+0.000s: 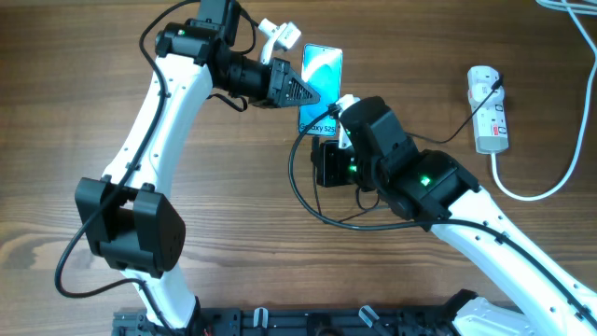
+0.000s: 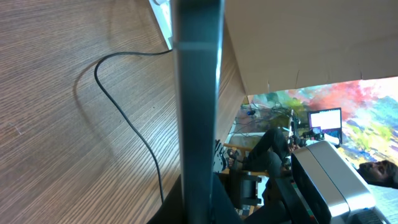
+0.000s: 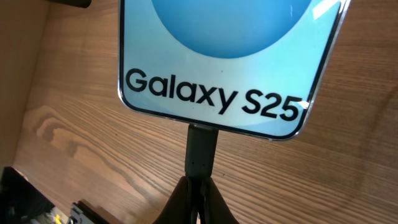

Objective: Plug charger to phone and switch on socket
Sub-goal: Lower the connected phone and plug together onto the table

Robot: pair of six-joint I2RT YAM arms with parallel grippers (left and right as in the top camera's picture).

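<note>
Standing by, I see the left gripper (image 1: 303,91) with its jaws closed on the phone (image 1: 323,67), gripping it by its left side at the far middle of the table (image 1: 75,103). The right gripper (image 3: 200,193) is pinched tight on the charger (image 3: 202,149), whose connector tip meets the phone's short edge just under the "Galaxy S25" lettering (fully seated or not, I cannot tell). The socket (image 1: 491,117) lies off to the right, well apart from both grippers, with a black plug (image 1: 495,86) in it and a white cord (image 1: 550,182) trailing away.
</note>
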